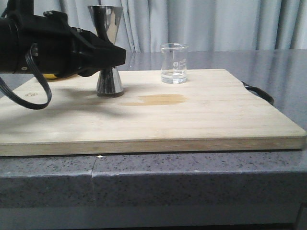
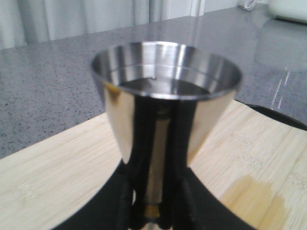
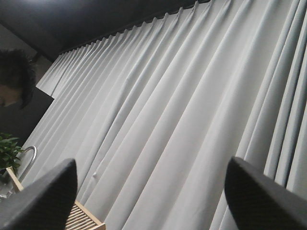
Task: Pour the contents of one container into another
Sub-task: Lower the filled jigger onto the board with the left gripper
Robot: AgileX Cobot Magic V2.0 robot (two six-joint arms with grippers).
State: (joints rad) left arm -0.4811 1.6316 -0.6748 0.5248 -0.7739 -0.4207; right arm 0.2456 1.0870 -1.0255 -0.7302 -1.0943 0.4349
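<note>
No brand text readable anywhere. Glass beaker (image 1: 173, 63) has faint printed graduation marks on its side, too small to read, and a small round burned mark sits on the wooden board (image 1: 201, 120) at mid left of the front view, also illegible

Steel jigger (image 1: 108, 50) stands upright on the board, upper left of centre in the front view, brass-coloured band at the waist visible in the left wrist view (image 2: 152, 211). Left gripper (image 1: 114, 60) comes in from the left edge and is closed on the jigger's narrow waist, black fingers (image 2: 184, 143) on either side of the stem. Jigger base looks to be resting on the board. Liquid visible inside the upper cup in the left wrist view

Beaker sits upright on the board's far edge, upper centre of frame, well apart from the jigger to its right, a shallow layer of clear liquid at the bottom. Nothing is holding it

Wet darker patch (image 1: 158, 99) on the board between the two, nearer the front; same patch at lower right of the left wrist view (image 2: 254, 201)

Black arm and a looping cable (image 1: 29, 93) cover the left part of the board. Dark strap (image 1: 261, 93) pokes out at the board's right edge. Grey speckled counter (image 1: 192, 177) below, pale curtains (image 1: 216, 24) behind

Right gripper (image 3: 153, 196) points up at the curtains, fingers spread wide, nothing between them
</note>
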